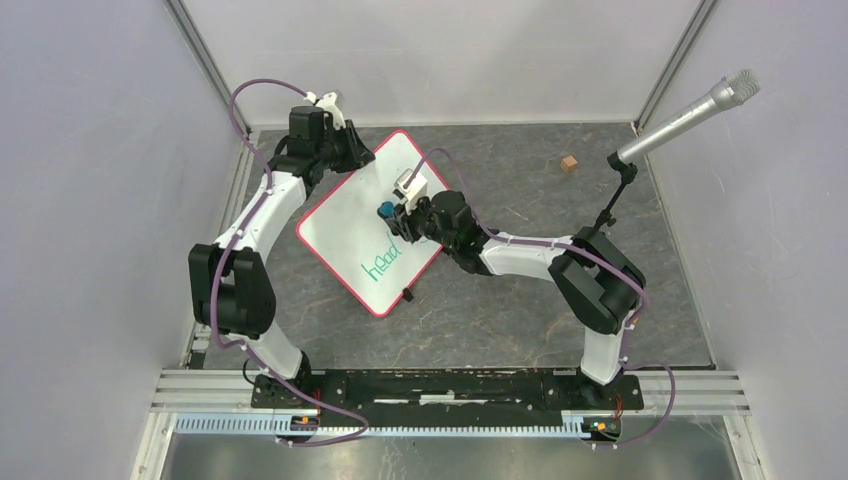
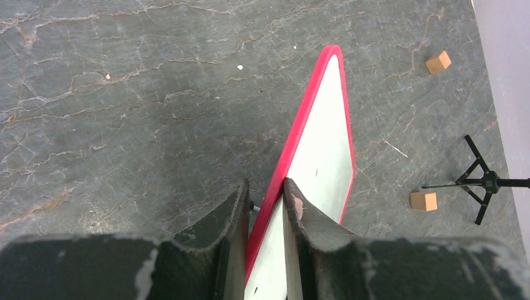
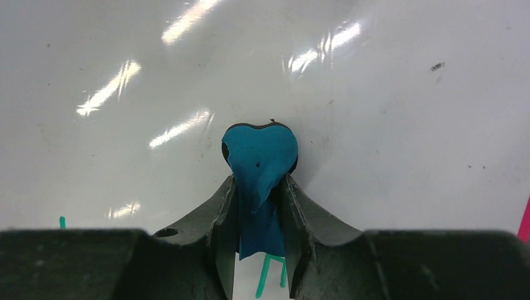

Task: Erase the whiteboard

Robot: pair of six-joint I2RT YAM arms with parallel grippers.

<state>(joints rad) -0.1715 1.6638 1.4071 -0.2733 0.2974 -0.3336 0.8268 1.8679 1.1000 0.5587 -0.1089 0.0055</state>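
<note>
Top external view: the whiteboard (image 1: 350, 215) lies aslant mid-frame on the bench (image 1: 560, 300), its upper-left rim pinched in the left claw (image 2: 267, 190), while the right claw (image 3: 260, 194) grips a blue eraser (image 3: 259, 150) at mid-board, above the green writing (image 1: 385, 263). Likely failures: the eraser, held by its narrow end, may twist loose under sideways pressure, or a hard stroke may drag the board from its thin rim hold.

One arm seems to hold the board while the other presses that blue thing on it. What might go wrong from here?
The left gripper pinches the whiteboard only at its red rim, so pressing could make it slip or twist.
The right gripper holds the blue eraser by its narrow part; it might pull loose while rubbing.
</note>
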